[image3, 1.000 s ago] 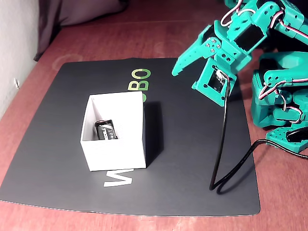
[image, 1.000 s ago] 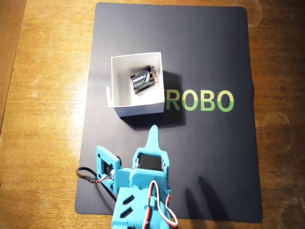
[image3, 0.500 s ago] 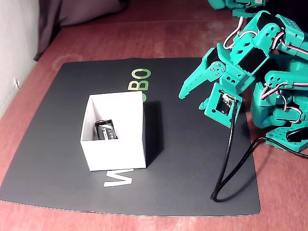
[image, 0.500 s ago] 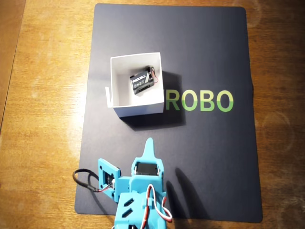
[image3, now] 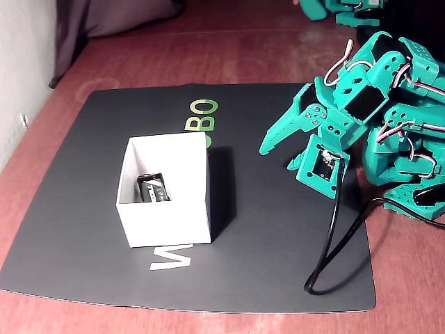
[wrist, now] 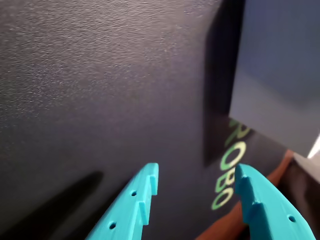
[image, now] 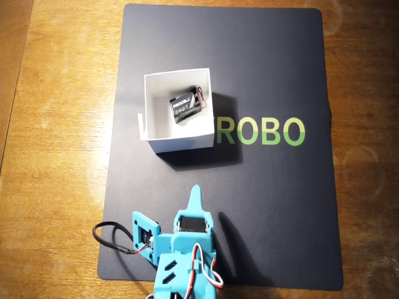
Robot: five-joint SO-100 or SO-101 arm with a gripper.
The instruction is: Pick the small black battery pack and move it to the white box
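One of each: one battery pack (image: 184, 106), one white box (image: 149, 124), one dark mat (image: 280, 199), one arm with one gripper (wrist: 197, 187).
Box contents: the battery pack lies on the white floor, toward the wall nearest the green lettering (image: 262, 131) in the overhead view; thin wires beside it.
Box walls: four thin upright sides, top open; in the fixed view the battery shows just over the rim (image3: 147, 188).
Gripper: empty, fingers spread with a clear gap in the wrist view, bare mat between them.
Gripper place: well apart from the box, low over the mat near the arm's base.
Open room: bare mat all around the box; box sits well inside the mat's edges.
Cable: black loop (image3: 327, 243) lying on the mat beside the arm.
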